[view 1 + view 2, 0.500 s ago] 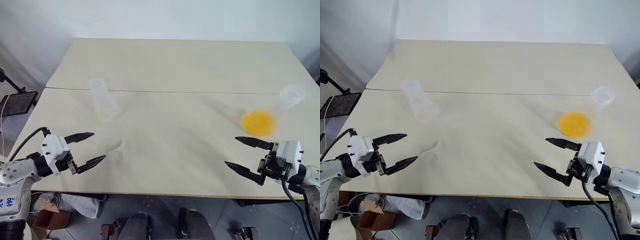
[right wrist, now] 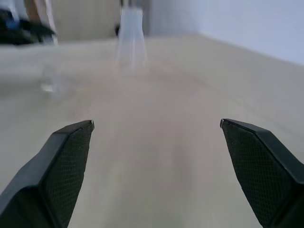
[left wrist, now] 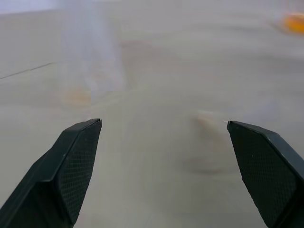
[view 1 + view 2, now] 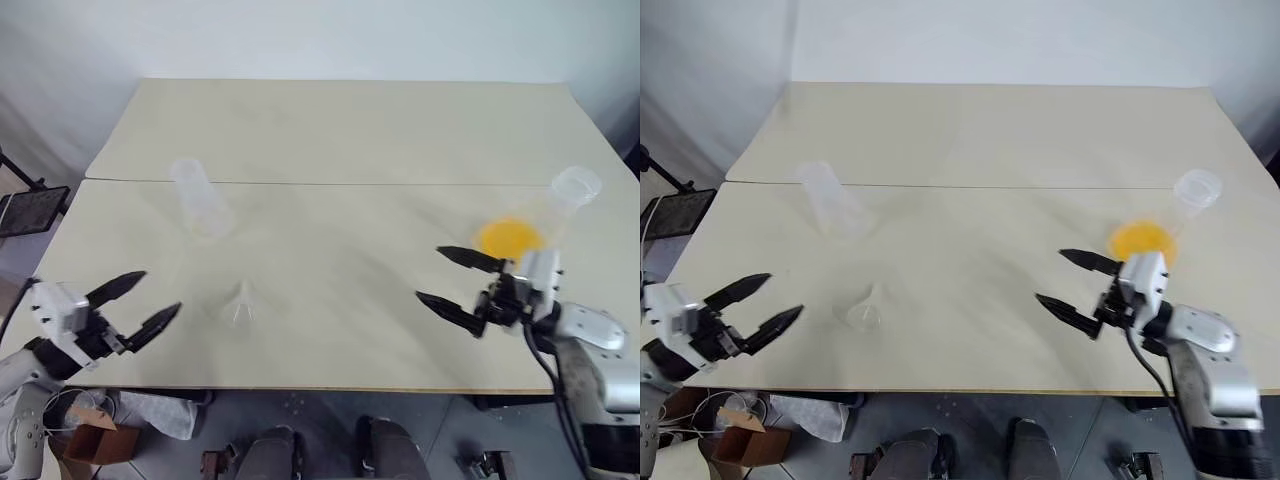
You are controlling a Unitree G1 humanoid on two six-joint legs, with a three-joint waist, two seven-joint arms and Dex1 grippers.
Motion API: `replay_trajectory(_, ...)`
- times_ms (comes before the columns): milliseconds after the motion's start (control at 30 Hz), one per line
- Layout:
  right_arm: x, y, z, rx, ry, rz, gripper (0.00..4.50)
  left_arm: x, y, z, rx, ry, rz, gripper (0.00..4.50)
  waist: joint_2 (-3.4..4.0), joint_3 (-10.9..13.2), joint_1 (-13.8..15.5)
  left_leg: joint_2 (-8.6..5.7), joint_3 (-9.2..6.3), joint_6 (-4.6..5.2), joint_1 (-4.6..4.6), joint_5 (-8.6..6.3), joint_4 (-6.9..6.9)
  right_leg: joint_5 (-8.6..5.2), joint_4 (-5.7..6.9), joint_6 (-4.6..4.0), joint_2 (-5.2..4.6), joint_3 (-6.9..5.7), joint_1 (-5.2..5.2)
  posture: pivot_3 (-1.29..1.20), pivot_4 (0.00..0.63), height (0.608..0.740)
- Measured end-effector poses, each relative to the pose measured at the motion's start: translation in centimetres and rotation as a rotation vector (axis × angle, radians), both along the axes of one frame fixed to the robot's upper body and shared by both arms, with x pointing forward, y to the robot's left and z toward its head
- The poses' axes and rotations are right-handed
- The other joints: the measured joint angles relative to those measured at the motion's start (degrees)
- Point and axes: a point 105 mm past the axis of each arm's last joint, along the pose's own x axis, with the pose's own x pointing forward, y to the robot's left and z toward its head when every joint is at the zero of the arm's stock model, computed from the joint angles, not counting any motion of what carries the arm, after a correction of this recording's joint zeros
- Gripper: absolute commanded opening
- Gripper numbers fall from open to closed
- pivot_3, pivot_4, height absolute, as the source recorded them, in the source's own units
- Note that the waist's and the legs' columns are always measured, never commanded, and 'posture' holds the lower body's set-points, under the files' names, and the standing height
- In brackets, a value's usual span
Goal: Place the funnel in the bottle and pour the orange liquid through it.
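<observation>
The clear bottle [image 4: 200,200] stands upright on the left part of the table. The small clear funnel [image 4: 240,303] lies on the table in front of it, toward the near edge. The orange liquid [image 4: 510,237] fills the base of a clear conical flask [image 4: 575,188] at the right. My left gripper [image 4: 160,292] hovers open at the near left edge, to the left of the funnel. My right gripper [image 4: 428,273] is open and empty, just left of the flask, pointing toward the table's middle. The right wrist view shows the bottle [image 2: 130,40] far ahead.
Two pale tabletops [image 4: 340,130] meet at a seam running across behind the bottle. A dark stand [image 4: 25,205] is off the left edge. A cardboard box [image 4: 85,430] sits on the floor beneath the near left corner.
My right gripper has swung left and away from the near edge, in front of the flask. My left gripper has drawn back to the left, away from the funnel. Both stay open.
</observation>
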Motion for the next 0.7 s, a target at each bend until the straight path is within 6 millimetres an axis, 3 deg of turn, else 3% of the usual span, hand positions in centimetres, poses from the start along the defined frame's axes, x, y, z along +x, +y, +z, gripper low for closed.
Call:
replay_trajectory(133,1.2,2.1,1.5,0.065,-0.032,0.016,4.47,-1.8,2.8,-1.6,-0.064,0.030,0.183,4.50,-0.03,0.0,0.2,-0.09,-0.06,0.02,-0.08,-0.04,0.00,0.02,-0.03,0.04,-0.08,-0.03,-0.02,0.00,0.150,0.740)
replay_trajectory(267,1.6,2.7,1.9,0.079,-0.033,0.015,4.47,-2.7,3.1,-2.7,-0.094,0.056,0.236,4.50,-0.12,-0.1,0.6,-0.12,-0.12,0.05,-0.11,-0.09,0.01,0.03,-0.06,0.04,-0.09,-0.05,-0.01,0.00,0.150,0.740)
replay_trajectory(400,1.9,2.7,2.0,0.088,-0.030,0.000,4.47,-2.2,2.4,-1.6,-0.098,0.025,0.215,4.50,-0.12,-0.1,0.5,-0.10,-0.07,0.04,-0.10,-0.09,0.07,0.03,-0.04,0.04,-0.08,-0.02,0.00,0.00,0.150,0.740)
replay_trajectory(500,1.8,2.2,1.4,0.078,-0.013,-0.017,4.47,0.2,1.2,0.0,-0.117,-0.016,0.162,4.50,-0.13,-0.1,1.1,-0.09,-0.13,0.03,-0.12,-0.07,0.18,0.02,0.08,0.03,-0.06,-0.06,0.00,0.00,0.150,0.740)
replay_trajectory(700,1.1,0.8,-0.2,0.059,0.035,-0.065,4.47,7.9,-3.3,5.8,-0.138,-0.109,0.020,4.50,-0.14,-0.1,1.4,-0.24,-0.07,0.05,-0.12,-0.07,0.34,0.05,0.31,0.08,0.11,-0.06,-0.02,0.00,0.150,0.740)
